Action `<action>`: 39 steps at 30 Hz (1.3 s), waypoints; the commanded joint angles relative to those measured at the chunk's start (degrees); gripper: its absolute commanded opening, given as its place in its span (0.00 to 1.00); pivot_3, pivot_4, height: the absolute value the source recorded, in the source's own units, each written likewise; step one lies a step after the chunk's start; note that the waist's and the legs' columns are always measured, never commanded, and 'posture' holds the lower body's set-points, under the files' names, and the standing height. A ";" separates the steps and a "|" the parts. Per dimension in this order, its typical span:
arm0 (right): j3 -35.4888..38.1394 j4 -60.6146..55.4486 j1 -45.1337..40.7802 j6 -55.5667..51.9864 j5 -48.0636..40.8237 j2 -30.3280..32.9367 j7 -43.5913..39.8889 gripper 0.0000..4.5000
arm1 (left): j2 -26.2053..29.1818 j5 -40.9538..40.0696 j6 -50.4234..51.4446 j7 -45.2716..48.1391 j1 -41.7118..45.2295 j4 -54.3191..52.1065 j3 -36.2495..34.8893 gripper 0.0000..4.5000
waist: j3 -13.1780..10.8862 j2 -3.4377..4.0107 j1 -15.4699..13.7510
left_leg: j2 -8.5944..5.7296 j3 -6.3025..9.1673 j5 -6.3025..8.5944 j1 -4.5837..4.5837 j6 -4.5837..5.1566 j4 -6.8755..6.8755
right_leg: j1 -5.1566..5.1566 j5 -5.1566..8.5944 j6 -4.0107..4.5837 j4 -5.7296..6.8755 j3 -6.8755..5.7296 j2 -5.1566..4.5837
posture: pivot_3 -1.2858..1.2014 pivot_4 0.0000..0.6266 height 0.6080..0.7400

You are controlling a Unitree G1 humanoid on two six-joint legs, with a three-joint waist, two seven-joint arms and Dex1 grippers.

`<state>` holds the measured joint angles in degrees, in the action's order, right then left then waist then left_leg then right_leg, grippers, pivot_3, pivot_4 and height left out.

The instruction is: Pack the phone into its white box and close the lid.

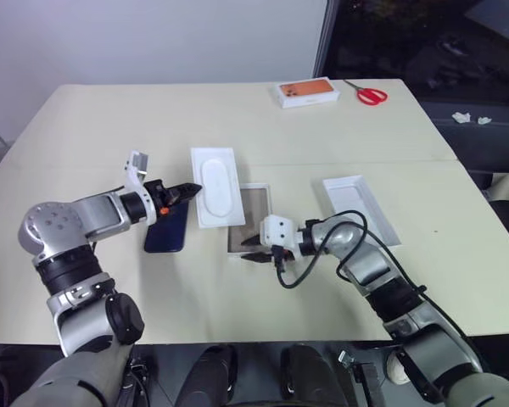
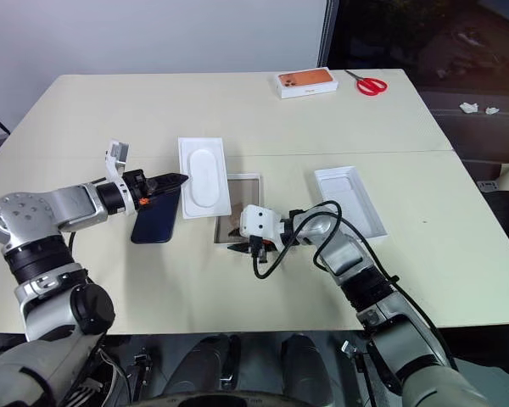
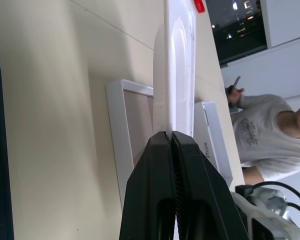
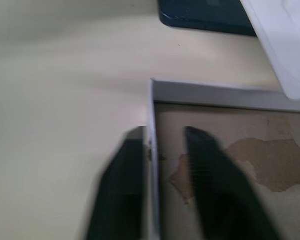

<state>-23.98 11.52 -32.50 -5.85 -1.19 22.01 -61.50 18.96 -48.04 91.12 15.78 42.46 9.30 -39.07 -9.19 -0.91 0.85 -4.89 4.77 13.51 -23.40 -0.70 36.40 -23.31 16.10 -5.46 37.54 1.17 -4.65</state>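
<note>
Fingers of the left gripper (image 1: pixel 189 190) are pinched shut on the near-left edge of the insert (image 1: pixel 216 185), the white tray with an oval recess, holding it raised above the table (image 1: pixel 93 127). The right gripper (image 4: pixel 162 165) stands part open, one finger on each side of the box (image 1: pixel 250 220) wall at its near-left corner; whether they touch the wall yet is hard to say, as that view is blurred.

The phone (image 1: pixel 168 229) lies flat on the table, just left of the box and partly under the left gripper. The box sits at the centre, open, its brownish floor bare. The lid (image 1: pixel 362 208) lies inside-up, well to the right of the box.

By my reading the step in hand is putting the insert into the box while the right hand steadies the box. Next, the insert needs setting down in the box, then the phone lifted by its edge and lowered level into the box.
</note>
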 commanded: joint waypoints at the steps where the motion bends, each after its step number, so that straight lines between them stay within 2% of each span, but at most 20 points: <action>1: 3.56 -4.87 -1.41 -1.68 -3.35 1.10 -1.40 0.74 | -1.46 -0.89 0.75 -0.54 0.36 -1.98 -0.88 0.00 | 0.00 0.00 -0.15 | 0.00 0.00 0.00 0.00 0.00 0.00 | 0.01 0.00 0.00 0.00 -0.01 0.00 | 0.52 0.24 1.00; 3: 5.10 -7.82 -0.80 -3.50 -5.30 3.07 -3.02 0.99 | -2.41 -1.09 0.74 -0.42 0.34 -2.35 -0.78 0.00 | 0.00 0.00 -0.18 | -0.04 0.01 0.00 0.00 0.00 0.01 | 0.03 0.00 0.00 0.00 -0.01 -0.02 | 0.52 0.24 1.00; 8: 11.46 -14.37 1.14 -11.88 -13.36 8.83 -6.43 0.99 | -4.80 -1.58 -0.36 0.50 0.18 -2.99 0.89 0.00 | -0.01 -0.01 -0.16 | -0.03 0.02 0.00 -0.01 0.01 0.00 | 0.03 0.00 0.00 -0.01 -0.02 -0.02 | 0.52 0.24 1.00; 14: 17.62 -12.92 5.15 -11.33 -13.96 16.81 -6.53 0.99 | -8.44 0.74 -2.81 -1.00 -0.98 -2.01 3.92 0.00 | -0.01 -0.02 -0.29 | -0.05 0.01 0.02 -0.01 0.04 -0.02 | 0.06 0.00 0.00 -0.04 -0.01 -0.05 | 0.52 0.24 1.00; 23: 20.08 -11.56 5.63 -10.62 -14.50 16.37 -3.87 0.99 | -12.38 1.45 -1.25 -4.27 -3.43 -3.70 5.00 0.00 | -0.02 -0.03 -0.18 | 0.04 -0.05 0.02 -0.01 0.03 -0.05 | 0.02 0.00 0.00 -0.03 0.07 0.01 | 0.52 0.24 1.00; 33: 18.45 -9.99 4.49 -8.44 -13.13 15.33 -3.33 0.99 | -11.68 1.88 -0.51 -4.98 -3.78 -5.78 4.90 0.00 | -0.04 -0.06 -0.25 | 0.01 -0.04 0.01 -0.01 0.02 -0.03 | 0.04 0.00 0.00 -0.03 0.04 -0.01 | 0.52 0.24 1.00; 36: 18.00 -9.54 3.89 -7.94 -12.67 14.79 -3.15 1.00 | -11.90 2.11 -0.64 -5.23 -3.44 -5.22 4.54 0.18 | -0.04 -0.06 -0.24 | 0.01 -0.04 0.01 -0.01 0.02 -0.03 | 0.03 0.00 0.00 -0.03 0.03 -0.01 | 0.52 0.24 1.00; 39: 17.65 -8.88 2.96 -7.42 -12.34 14.38 -3.05 1.00 | -11.53 1.38 -0.35 -3.90 -3.18 -5.51 5.13 0.49 | -0.04 -0.06 -0.24 | 0.01 -0.04 0.01 -0.01 0.01 -0.03 | 0.03 0.00 0.00 -0.03 0.01 0.00 | 0.52 0.24 1.00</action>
<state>-6.50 2.83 -27.75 -14.50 -13.50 36.80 -64.69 6.82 -45.67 90.77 10.90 38.31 5.47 -34.21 -9.23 -0.98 0.61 -4.88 4.73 13.52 -23.41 -0.69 36.37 -23.28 16.10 -5.47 37.51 1.18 -4.65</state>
